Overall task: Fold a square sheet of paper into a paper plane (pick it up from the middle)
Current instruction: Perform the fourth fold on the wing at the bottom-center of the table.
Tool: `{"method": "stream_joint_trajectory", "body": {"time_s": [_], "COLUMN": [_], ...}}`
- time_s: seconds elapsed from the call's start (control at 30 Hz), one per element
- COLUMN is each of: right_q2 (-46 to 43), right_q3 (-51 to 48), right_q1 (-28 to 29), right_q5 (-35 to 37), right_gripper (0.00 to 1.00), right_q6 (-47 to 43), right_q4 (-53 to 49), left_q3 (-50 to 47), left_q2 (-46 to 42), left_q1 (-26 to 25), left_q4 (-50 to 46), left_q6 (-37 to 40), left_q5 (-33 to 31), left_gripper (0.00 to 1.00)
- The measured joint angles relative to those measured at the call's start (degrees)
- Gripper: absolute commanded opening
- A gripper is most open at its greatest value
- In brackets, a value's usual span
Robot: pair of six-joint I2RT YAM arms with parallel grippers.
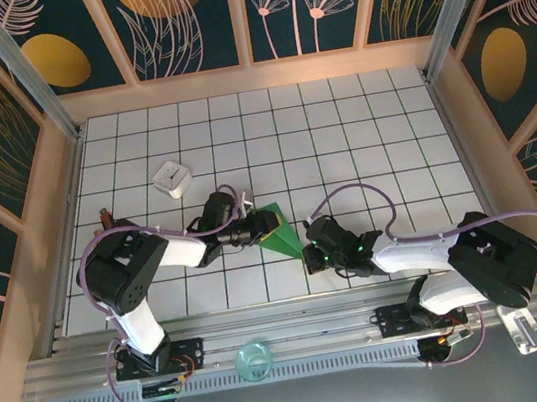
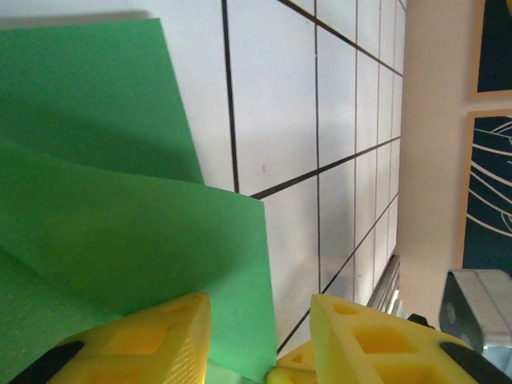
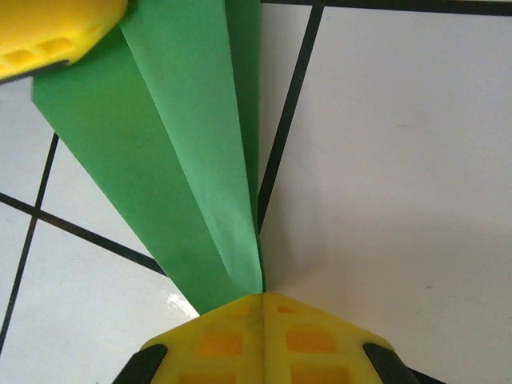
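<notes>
Bright-green paper plane point(image 1: 279, 232) is seen on the white tiled table point(image 1: 359, 127), near its front edge and between the two arms, partly folded into a narrow wedge with lengthwise creases. Its pointed end is pinched by the right gripper point(image 1: 309, 246), whose yellow fingers are pressed flat together in the right wrist view point(image 3: 264, 298), the paper point(image 3: 192, 160) tapering straight into their seam. The wide end is met by the left gripper point(image 1: 266, 225); in the left wrist view its fingers point(image 2: 172, 336) are held apart (a clear gap is visible), with an edge of the overlapping green flaps point(image 2: 120, 224) lying between them point(image 2: 260, 306). A small white square box point(image 1: 172, 179) is set well apart, farther back on the left.
</notes>
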Motion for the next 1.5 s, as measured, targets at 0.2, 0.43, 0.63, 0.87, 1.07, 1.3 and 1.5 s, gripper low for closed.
{"method": "stream_joint_trajectory", "body": {"time_s": [0.2,0.43,0.63,0.87,1.07,1.3,1.5], "right_q2": [0.0,0.5,0.6,-0.5,-5.3,-6.1,-2.5], "right_q3": [0.0,0.0,0.0,0.0,-0.2,-0.8,-0.9], "right_q1": [0.0,0.0,0.0,-0.2,-2.5,-4.9,-4.9], "right_q5": [-0.2,-0.6,-0.9,-1.3,-5.0,-10.1,-11.7], "right_gripper": [0.02,0.02,0.03,0.10,0.16,0.15,0.16], "right_q6": [-0.3,-0.3,-0.3,-0.3,0.0,1.2,1.7], "right_q4": [0.0,0.4,0.6,0.4,1.2,3.6,4.9], "left_q3": [-0.4,1.3,3.7,0.3,-3.5,-4.8,-5.5], "left_q2": [-2.1,-1.2,1.8,2.4,2.4,2.9,3.0], "left_q1": [-0.2,-1.9,-1.7,-1.7,-1.7,-1.7,-1.7], "left_q4": [0.5,0.6,-0.7,-1.1,5.0,8.3,9.9], "left_q6": [-0.8,-1.1,0.3,2.7,3.4,3.4,3.6], "left_q5": [0.5,1.9,1.1,-0.2,-0.3,-0.4,-0.7], "left_gripper": [0.38,0.37,0.33,0.30,0.30,0.30,0.30]}}
